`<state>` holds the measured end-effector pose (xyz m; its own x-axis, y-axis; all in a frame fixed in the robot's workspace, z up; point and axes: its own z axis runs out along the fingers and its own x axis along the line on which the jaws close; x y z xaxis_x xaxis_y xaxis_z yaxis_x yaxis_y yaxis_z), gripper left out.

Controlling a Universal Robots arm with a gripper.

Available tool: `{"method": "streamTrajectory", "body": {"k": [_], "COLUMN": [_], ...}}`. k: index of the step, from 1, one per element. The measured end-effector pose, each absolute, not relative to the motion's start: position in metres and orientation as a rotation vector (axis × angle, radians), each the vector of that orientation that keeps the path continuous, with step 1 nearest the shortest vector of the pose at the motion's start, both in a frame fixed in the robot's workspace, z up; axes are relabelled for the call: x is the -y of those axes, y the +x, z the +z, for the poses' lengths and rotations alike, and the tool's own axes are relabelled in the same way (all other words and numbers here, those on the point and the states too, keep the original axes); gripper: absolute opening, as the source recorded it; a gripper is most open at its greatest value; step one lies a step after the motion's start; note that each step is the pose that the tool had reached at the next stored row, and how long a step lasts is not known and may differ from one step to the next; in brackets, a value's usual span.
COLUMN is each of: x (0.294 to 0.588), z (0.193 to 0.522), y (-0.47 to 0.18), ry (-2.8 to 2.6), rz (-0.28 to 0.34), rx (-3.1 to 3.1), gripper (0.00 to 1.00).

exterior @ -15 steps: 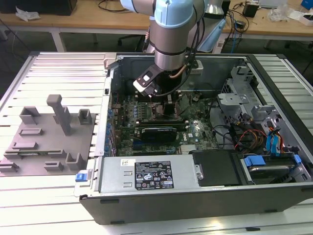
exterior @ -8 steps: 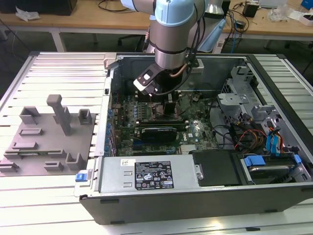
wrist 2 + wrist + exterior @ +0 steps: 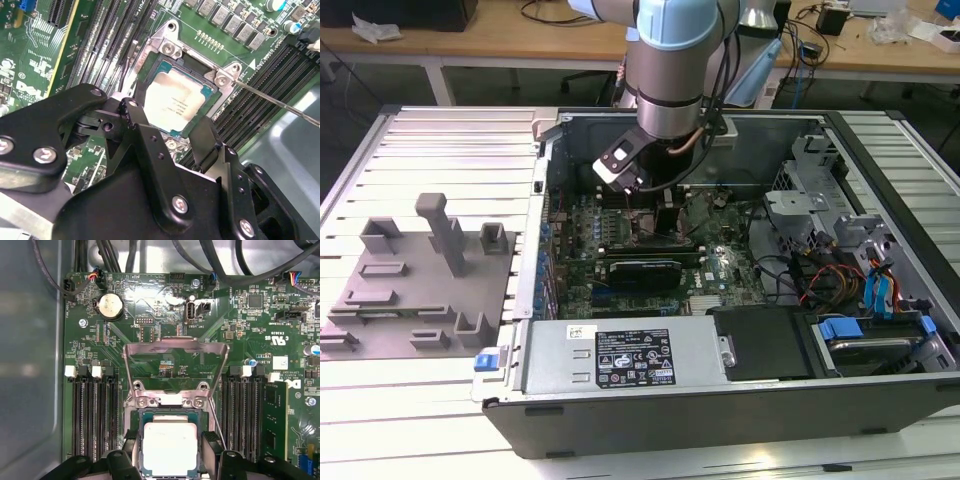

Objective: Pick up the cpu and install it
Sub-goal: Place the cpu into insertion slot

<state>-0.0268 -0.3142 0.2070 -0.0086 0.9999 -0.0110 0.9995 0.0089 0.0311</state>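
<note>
Grey case (image 3: 650, 420) lies open in the exterior view; your arm (image 3: 670, 70) reaches straight down, gripper (image 3: 658, 212) low over the board (image 3: 720, 265). In the second wrist view, its fingers (image 3: 136, 112) stand open around the cpu's opposite edges, likely sparing the contacts. In the first wrist view, the cpu sits square in the socket (image 3: 170, 411), load plate (image 3: 175, 347) swung up to admit it.

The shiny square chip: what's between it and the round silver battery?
In the first wrist view, the socket's open metal frame lies between the cpu and the round battery, plus a strip of green board.
</note>
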Motion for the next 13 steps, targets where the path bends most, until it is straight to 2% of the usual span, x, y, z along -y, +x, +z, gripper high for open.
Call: {"method": "streamTrajectory", "body": {"k": [6, 7, 8, 10, 11, 13], "x": [0.3142, 0.3142, 0.3142, 0.3142, 0.3142, 0.3142], "z": [0.2076, 0.2076, 0.2076, 0.2076, 0.2076, 0.2076], "y": [-0.0268, -0.0268, -0.0268, -0.0268, -0.0268, -0.0268], "ry": [2.191, 2.191, 2.191, 2.191, 2.191, 2.191], "rz": [0.022, 0.022, 0.022, 0.022, 0.022, 0.022], "rx": [-2.210, -2.210, -2.210, -2.210, -2.210, -2.210], "gripper": [0.60, 0.53, 0.41, 0.29, 0.29, 0.17]}}
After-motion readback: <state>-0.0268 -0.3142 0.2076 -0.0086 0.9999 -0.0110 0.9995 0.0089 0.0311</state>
